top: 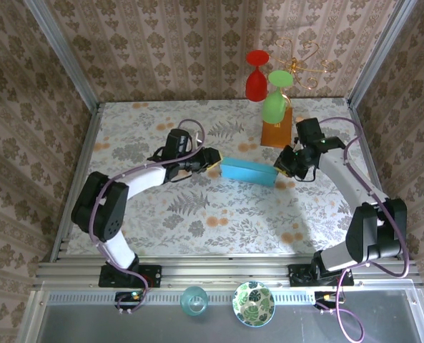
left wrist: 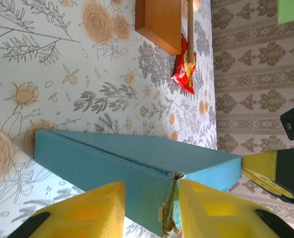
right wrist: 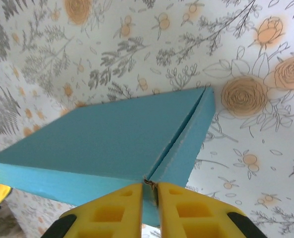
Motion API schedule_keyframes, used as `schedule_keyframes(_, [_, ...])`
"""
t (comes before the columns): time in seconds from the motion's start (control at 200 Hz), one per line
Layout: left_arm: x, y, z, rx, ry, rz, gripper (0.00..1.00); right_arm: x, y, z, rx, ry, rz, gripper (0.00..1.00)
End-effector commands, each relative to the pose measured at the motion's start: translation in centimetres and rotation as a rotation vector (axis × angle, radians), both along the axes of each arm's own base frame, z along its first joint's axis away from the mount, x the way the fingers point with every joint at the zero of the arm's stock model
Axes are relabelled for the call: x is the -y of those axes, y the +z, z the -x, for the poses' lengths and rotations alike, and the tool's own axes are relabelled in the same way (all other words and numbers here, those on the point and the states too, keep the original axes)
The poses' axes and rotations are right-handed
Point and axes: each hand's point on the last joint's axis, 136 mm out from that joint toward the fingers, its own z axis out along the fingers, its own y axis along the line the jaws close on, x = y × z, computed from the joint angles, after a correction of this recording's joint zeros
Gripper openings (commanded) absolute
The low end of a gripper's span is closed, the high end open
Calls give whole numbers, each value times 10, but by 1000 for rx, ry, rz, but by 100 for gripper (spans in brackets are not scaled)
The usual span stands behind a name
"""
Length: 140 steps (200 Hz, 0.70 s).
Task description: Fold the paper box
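The paper box [top: 247, 171] stands folded shut on its edge as a long sky-blue block, between my two grippers. My left gripper [top: 213, 160] is at its left end. In the left wrist view its yellow fingers [left wrist: 87, 213] stand apart, open, around a frayed corner of the paper box [left wrist: 112, 163]. My right gripper [top: 282, 169] is at the right end. In the right wrist view its jaws [right wrist: 150, 208] are shut on the thin corner edge of the paper box [right wrist: 102, 139], where two panels meet in a seam.
A brown-orange block [top: 277, 132] stands just behind the box's right end, with a red [top: 256, 78] and a green glass [top: 274, 100] above it. A red packet [left wrist: 185, 67] lies by the block. A bowl [top: 253, 304] and a glass [top: 194, 300] sit on the near shelf.
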Motion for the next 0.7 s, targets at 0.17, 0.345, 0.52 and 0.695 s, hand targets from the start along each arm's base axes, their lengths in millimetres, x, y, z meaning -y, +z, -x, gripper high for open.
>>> schedule_keyframes(0.17, [-21, -19, 45, -87, -28, -70, 35, -2, -15, 59, -47, 6, 55, 24])
schedule_keyframes(0.345, [-39, -25, 67, -183, -30, -134, 38, -5, -2, 58, -9, 6, 25, 29])
schedule_keyframes(0.52, [-80, -3, 56, -119, 103, -183, 99, 21, 20, 49, 65, -65, 136, 47])
schedule_keyframes(0.695, [-157, 54, 28, 213, 352, -354, 100, 89, 99, 49, 435, -264, 405, 100])
